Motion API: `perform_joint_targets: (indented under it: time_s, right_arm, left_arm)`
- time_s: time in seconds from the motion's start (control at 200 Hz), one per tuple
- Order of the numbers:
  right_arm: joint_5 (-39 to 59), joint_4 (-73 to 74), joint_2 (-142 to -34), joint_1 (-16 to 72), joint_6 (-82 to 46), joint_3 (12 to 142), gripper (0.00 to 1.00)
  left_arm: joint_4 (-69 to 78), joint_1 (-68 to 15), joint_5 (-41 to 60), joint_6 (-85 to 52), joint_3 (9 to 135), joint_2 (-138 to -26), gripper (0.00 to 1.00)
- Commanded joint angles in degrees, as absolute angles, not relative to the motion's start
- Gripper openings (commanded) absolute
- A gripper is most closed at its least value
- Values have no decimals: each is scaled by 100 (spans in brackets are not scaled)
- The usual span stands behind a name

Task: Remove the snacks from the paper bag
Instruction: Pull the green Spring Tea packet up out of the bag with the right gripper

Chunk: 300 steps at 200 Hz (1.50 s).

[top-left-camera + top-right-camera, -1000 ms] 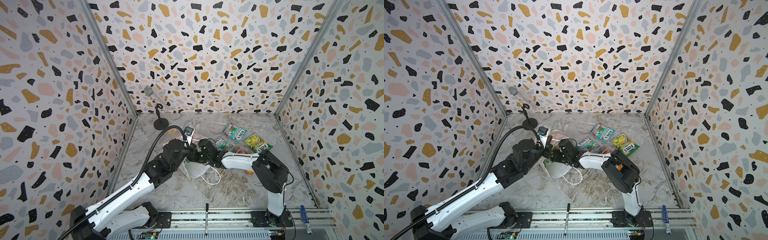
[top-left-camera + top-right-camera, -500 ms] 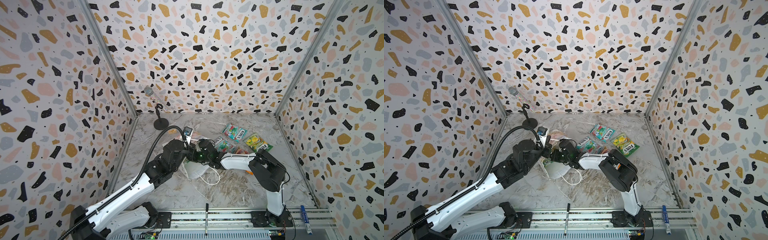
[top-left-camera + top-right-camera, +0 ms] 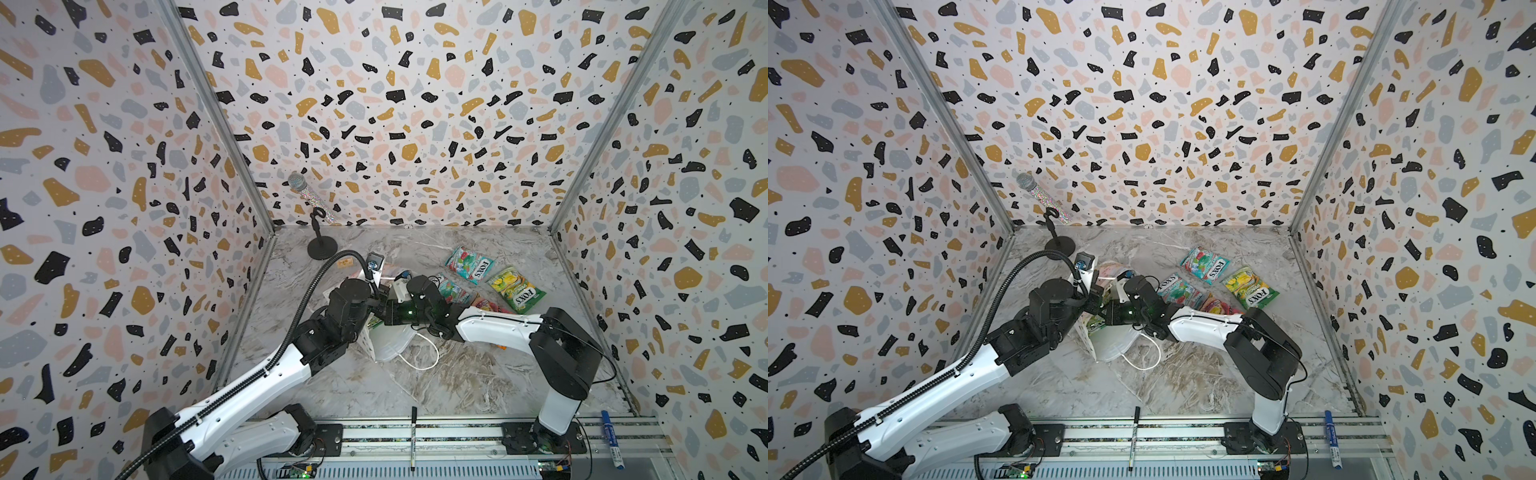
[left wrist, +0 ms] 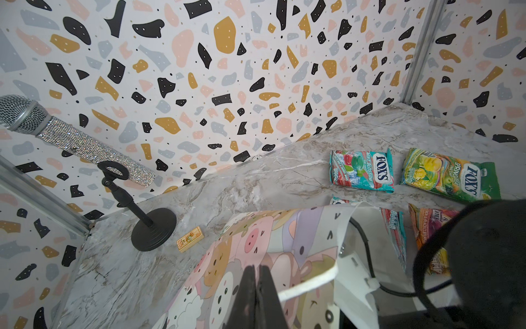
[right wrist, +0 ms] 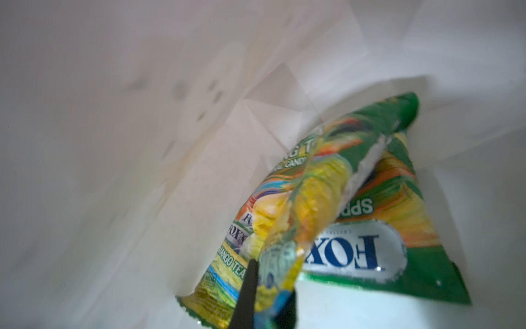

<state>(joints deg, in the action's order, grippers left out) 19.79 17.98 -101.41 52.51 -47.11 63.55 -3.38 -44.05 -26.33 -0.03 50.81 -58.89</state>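
Holding paper bag [image 4: 256, 236] rim in my left hand [image 4: 257, 287]: fingers together on thin matte paper with cartoon animal print. My right hand [image 5: 267, 296] is deep inside bag, clamped on crinkled glossy edge of yellow-green packet [image 5: 310, 182]; second green packet [image 5: 355, 250] behind it, view blurred. Teal packet [image 4: 360, 171] and lime packet [image 4: 449, 178] flat on marbled tabletop [image 3: 457, 386]; two more half hidden by bag and arm.

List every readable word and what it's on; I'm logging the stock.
"FOX'S", "MINT BLOSSOM": teal packet.
"FOX'S", "SPRING TEA": green packet.
"MANGO TEA": front bagged packet.
"FOX'S": rear bagged packet.
Orange packet, tag, marker: print too small or blurred to read.
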Motion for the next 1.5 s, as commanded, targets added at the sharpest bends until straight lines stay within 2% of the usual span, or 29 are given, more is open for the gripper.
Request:
perform_joint_targets:
  time_s: [0.0,0.28,1.196,1.347,1.497]
  right_arm:
    - [2162,1727,-9643,5293,-4085,6260,0]
    - [2201,1283,-8882,5293,-3255,6020,0]
    - [859,-528,-6451,5003,-2261,6219,0]
    - [552,-718,-5999,4754,-2255,6114,0]
    - [762,-1119,-5773,4180,-2212,5901,0]
  left_arm:
    - [-171,-4385,-2818,-24,5067,-5919,0]
    - [-176,-4383,-2849,-5,5063,-5932,0]
    - [-264,-4384,-2611,85,5106,-5916,0]
    - [-282,-4386,-2514,114,5098,-5858,0]
    - [-290,-4383,-2458,138,5098,-5745,0]
